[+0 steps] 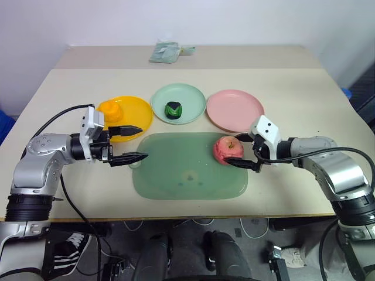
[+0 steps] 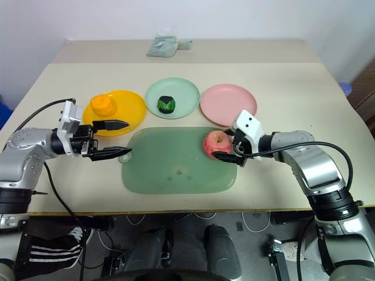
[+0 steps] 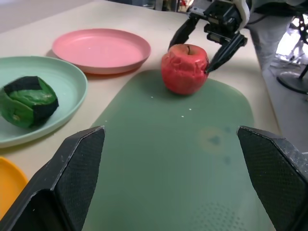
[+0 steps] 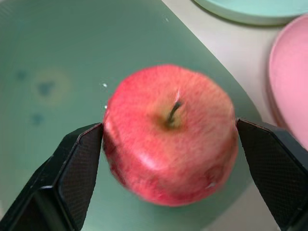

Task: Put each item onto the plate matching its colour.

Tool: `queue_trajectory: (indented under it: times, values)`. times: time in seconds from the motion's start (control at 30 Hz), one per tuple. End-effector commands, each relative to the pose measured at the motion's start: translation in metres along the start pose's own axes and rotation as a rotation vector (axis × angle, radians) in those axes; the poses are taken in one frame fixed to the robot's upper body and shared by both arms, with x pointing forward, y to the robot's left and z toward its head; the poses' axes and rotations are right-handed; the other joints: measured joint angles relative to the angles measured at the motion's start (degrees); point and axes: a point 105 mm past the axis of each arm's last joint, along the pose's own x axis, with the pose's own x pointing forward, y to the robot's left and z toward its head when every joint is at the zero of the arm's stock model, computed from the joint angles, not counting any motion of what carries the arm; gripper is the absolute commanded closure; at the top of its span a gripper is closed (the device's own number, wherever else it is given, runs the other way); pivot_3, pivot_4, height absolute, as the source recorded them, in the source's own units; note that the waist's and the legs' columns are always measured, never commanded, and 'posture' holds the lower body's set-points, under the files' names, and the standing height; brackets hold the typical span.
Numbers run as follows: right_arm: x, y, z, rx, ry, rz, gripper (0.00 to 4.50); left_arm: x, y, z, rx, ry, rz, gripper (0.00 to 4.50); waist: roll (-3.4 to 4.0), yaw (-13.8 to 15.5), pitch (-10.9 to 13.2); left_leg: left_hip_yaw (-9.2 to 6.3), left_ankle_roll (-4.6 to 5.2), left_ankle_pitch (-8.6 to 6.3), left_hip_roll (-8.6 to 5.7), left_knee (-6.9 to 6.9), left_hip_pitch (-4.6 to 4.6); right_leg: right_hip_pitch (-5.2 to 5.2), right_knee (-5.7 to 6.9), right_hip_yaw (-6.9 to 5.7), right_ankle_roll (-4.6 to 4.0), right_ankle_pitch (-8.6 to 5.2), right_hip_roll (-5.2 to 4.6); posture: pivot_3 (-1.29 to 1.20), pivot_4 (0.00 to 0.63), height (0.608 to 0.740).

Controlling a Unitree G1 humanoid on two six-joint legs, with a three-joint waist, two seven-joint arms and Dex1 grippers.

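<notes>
The pink-red apple stands on the right end of a translucent green board. My right gripper is open with one finger on either side of the apple, low over the board. Behind it lies the pink plate, bare. The dark green-and-black item sits on the mint green plate. The orange item rests on the yellow-orange plate. My left gripper hovers open and holding nothing at the board's left end, pointing across towards the apple.
A crumpled pale green packet lies at the far edge of the beige table. The three plates stand in a row just behind the board. The table's front edge runs close below the board.
</notes>
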Motion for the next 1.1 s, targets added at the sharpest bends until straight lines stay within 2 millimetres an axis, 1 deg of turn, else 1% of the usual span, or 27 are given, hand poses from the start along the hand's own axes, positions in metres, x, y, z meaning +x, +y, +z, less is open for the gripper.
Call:
queue_trajectory:
  times: [0.03, 0.1, 0.13, 0.17, 0.23, 0.3, 0.33, 0.43, 0.5, 0.6, 0.67, 0.73, 0.77, 0.8, 0.87, 0.9, 0.97, 1.0, 1.03, 1.1]
  values:
    - [0.003, 0.001, 0.001, -0.029, 0.003, -0.002, 0.26, 0.0, 0.004, 0.012, 0.069, -0.022, 0.019, 0.0, 0.0, 0.0, 0.0, 0.0, 0.0, 0.0, 0.0, 0.0, 0.01, 0.0, 0.01, 0.0, 0.0, 0.0, 0.0, 0.0, 0.15, 0.736]
    - [0.002, -0.001, 0.011, -0.001, -0.045, -0.007, 0.81, 0.0, 0.005, 0.013, 0.076, -0.024, 0.025, 0.0, -0.01, -0.1, 0.0, 0.0, 0.0, 0.0, 0.0, 0.0, 0.01, 0.01, 0.01, 0.0, 0.0, 0.0, 0.01, 0.0, 0.15, 0.736]
    - [0.001, -0.004, 0.018, 0.009, -0.077, -0.017, 1.19, -0.001, 0.006, 0.013, 0.084, -0.027, 0.034, 0.0, -0.01, -0.1, 0.0, 0.0, 0.0, 0.0, 0.01, 0.0, 0.02, 0.01, 0.01, 0.0, 0.0, 0.0, 0.02, 0.0, 0.15, 0.736]
    - [0.0, -0.009, 0.027, 0.015, -0.117, -0.04, 1.35, -0.001, 0.009, 0.015, 0.097, -0.035, 0.056, 0.0, 0.0, -0.1, 0.0, 0.0, 0.0, 0.0, 0.01, 0.0, 0.02, 0.01, 0.02, 0.0, 0.0, 0.0, 0.02, 0.0, 0.15, 0.736]
    - [-0.004, -0.032, 0.048, 0.056, -0.214, -0.147, 1.35, -0.001, 0.019, 0.02, 0.121, -0.066, 0.115, 0.0, 0.01, -0.1, 0.0, 0.0, 0.0, 0.0, 0.02, 0.0, 0.02, 0.0, 0.02, 0.0, 0.0, 0.0, 0.03, 0.0, 0.15, 0.736]
    - [-0.006, -0.057, 0.058, 0.104, -0.261, -0.26, 1.35, -0.001, 0.029, 0.025, 0.155, -0.094, 0.179, 0.0, 0.02, 0.0, 0.0, 0.02, -0.01, 0.01, 0.0, 0.03, 0.0, -0.02, 0.03, 0.01, 0.01, 0.01, 0.02, 0.0, 0.15, 0.736]
    - [-0.007, -0.069, 0.06, 0.101, -0.265, -0.325, 1.35, 0.0, 0.032, 0.028, 0.152, -0.116, 0.2, 0.0, 0.02, 0.0, 0.0, 0.02, -0.02, 0.01, 0.0, 0.04, 0.01, -0.01, 0.03, 0.01, 0.01, 0.02, 0.02, 0.0, 0.15, 0.736]
    - [-0.007, -0.096, 0.06, 0.104, -0.248, -0.463, 1.35, 0.004, 0.036, 0.036, 0.137, -0.169, 0.231, 0.0, 0.0, 0.1, 0.0, 0.0, -0.02, 0.01, -0.01, 0.0, -0.01, -0.02, 0.02, 0.0, 0.01, 0.01, 0.0, 0.0, 0.15, 0.736]
    - [-0.004, -0.108, 0.058, 0.1, -0.232, -0.529, 1.35, 0.007, 0.035, 0.036, 0.136, -0.177, 0.243, 0.0, 0.0, 0.1, 0.0, 0.01, -0.02, 0.01, -0.02, -0.05, -0.04, -0.03, -0.04, 0.01, 0.01, 0.01, -0.01, 0.0, 0.15, 0.736]
    - [0.008, -0.118, 0.048, 0.06, -0.174, -0.582, 1.35, 0.013, 0.031, 0.031, 0.113, -0.177, 0.24, 0.0, 0.01, -0.2, 0.0, 0.13, -0.01, 0.0, -0.03, -0.05, -0.06, -0.08, -0.05, 0.06, 0.02, 0.02, -0.05, 0.0, 0.15, 0.736]
    - [0.017, -0.117, 0.044, 0.068, -0.174, -0.556, 1.35, 0.013, 0.028, 0.029, 0.108, -0.175, 0.235, 0.0, 0.01, -0.3, 0.0, 0.17, -0.01, 0.01, -0.03, -0.05, -0.06, -0.1, -0.02, 0.08, 0.02, 0.02, -0.04, 0.0, 0.15, 0.736]
    - [0.026, -0.111, 0.036, 0.095, -0.164, -0.499, 0.36, 0.012, 0.027, 0.028, 0.103, -0.171, 0.236, 0.0, 0.02, -0.4, 0.0, 0.18, -0.01, 0.01, 0.0, -0.05, -0.04, -0.12, 0.04, 0.1, 0.02, 0.02, -0.02, 0.0, 0.15, 0.736]
    - [0.027, -0.111, 0.033, 0.094, -0.154, -0.501, 0.02, 0.012, 0.026, 0.028, 0.101, -0.169, 0.237, 0.0, 0.02, -0.4, 0.0, 0.18, -0.01, 0.01, 0.01, -0.05, -0.03, -0.12, 0.05, 0.1, 0.02, 0.02, 0.0, 0.0, 0.15, 0.736]
    - [0.027, -0.111, 0.033, 0.086, -0.15, -0.509, 0.02, 0.011, 0.026, 0.028, 0.101, -0.167, 0.238, 0.0, 0.02, -0.4, 0.0, 0.18, -0.01, 0.01, 0.02, -0.05, -0.02, -0.12, 0.07, 0.11, 0.02, 0.02, 0.01, 0.0, 0.15, 0.736]
    - [0.023, -0.109, 0.046, 0.069, -0.199, -0.501, 0.02, 0.008, 0.027, 0.028, 0.095, -0.165, 0.236, 0.0, 0.02, -0.4, 0.0, 0.18, -0.01, 0.01, 0.02, -0.05, -0.02, -0.12, 0.08, 0.11, 0.02, 0.02, 0.01, 0.0, 0.15, 0.736]
    - [0.016, -0.108, 0.058, 0.059, -0.26, -0.503, 0.02, 0.007, 0.028, 0.028, 0.094, -0.163, 0.237, 0.0, 0.03, -0.3, 0.0, 0.18, -0.01, 0.01, 0.02, -0.05, -0.02, -0.12, 0.08, 0.11, 0.02, 0.02, 0.01, 0.0, 0.15, 0.736]
    - [0.003, -0.093, 0.089, 0.069, -0.427, -0.422, 0.02, 0.003, 0.031, 0.027, 0.092, -0.158, 0.24, 0.0, 0.05, -0.2, 0.0, 0.18, -0.01, 0.01, 0.02, -0.05, -0.03, -0.14, 0.07, 0.11, 0.02, 0.02, 0.0, 0.0, 0.15, 0.736]
    - [-0.005, -0.083, 0.103, 0.057, -0.504, -0.391, 0.02, -0.001, 0.033, 0.027, 0.097, -0.155, 0.245, 0.0, 0.05, -0.2, 0.0, 0.18, -0.01, 0.0, 0.02, -0.06, -0.04, -0.15, 0.07, 0.11, 0.02, 0.02, 0.0, 0.0, 0.15, 0.736]
    - [-0.011, -0.066, 0.114, 0.059, -0.575, -0.303, 0.02, -0.003, 0.035, 0.029, 0.102, -0.16, 0.247, 0.0, 0.05, -0.2, 0.0, 0.16, -0.01, 0.0, 0.02, -0.07, -0.04, -0.16, 0.07, 0.11, 0.02, 0.02, 0.01, 0.0, 0.15, 0.736]
    - [-0.023, -0.033, 0.123, -0.012, -0.626, -0.171, 0.02, -0.005, 0.035, 0.032, 0.11, -0.162, 0.237, 0.0, 0.02, 0.1, 0.0, 0.12, 0.0, 0.0, 0.04, -0.1, -0.05, -0.16, 0.06, 0.1, 0.02, 0.02, 0.03, 0.0, 0.15, 0.736]
